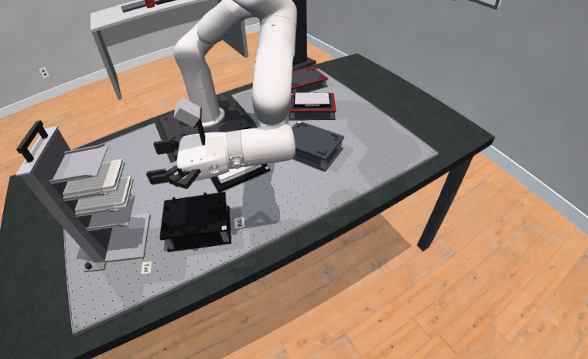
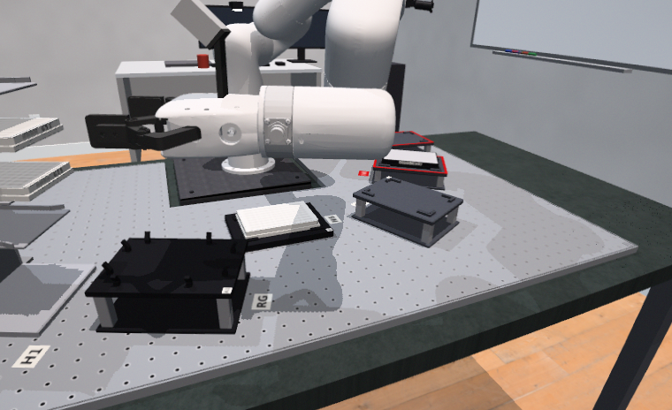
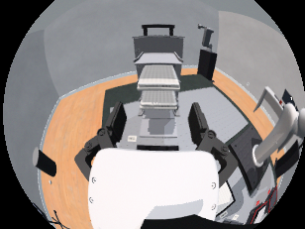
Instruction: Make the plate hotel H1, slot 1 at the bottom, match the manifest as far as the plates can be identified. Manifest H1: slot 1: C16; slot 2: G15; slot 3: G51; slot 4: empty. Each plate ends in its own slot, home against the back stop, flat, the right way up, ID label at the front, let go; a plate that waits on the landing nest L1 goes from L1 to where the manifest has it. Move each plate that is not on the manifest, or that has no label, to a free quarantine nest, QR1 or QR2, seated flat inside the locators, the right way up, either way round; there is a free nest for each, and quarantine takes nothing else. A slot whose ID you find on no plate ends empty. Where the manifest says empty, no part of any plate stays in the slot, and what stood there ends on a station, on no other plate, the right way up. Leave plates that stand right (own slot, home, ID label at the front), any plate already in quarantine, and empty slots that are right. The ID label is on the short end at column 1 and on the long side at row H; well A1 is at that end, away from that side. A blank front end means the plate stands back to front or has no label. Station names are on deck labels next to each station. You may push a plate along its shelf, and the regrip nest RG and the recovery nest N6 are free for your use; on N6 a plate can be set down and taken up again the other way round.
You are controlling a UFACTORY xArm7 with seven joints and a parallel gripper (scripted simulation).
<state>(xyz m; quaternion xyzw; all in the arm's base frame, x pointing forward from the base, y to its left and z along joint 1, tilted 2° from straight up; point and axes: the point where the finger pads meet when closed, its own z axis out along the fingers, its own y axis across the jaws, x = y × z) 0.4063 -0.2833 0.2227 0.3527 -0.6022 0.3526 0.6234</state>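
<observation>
Plate hotel H1 (image 1: 42, 189) stands at nine o'clock on the deck, two plates (image 1: 95, 178) seen on its middle shelves. Gripper (image 1: 169, 161) is held level, fully spread, empty, apart from the shelves. Risk judged: a misaligned approach could knock a plate (image 2: 15, 178) askew.

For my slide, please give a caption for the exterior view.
Open gripper faces the plate hotel; one plate waits behind.

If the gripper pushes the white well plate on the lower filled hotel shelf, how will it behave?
The white well plate looks rigid and flat, so it probably slides rather than tips. It overhangs its shelf front, so pulling might drop it. The open gripper holds nothing.
</observation>
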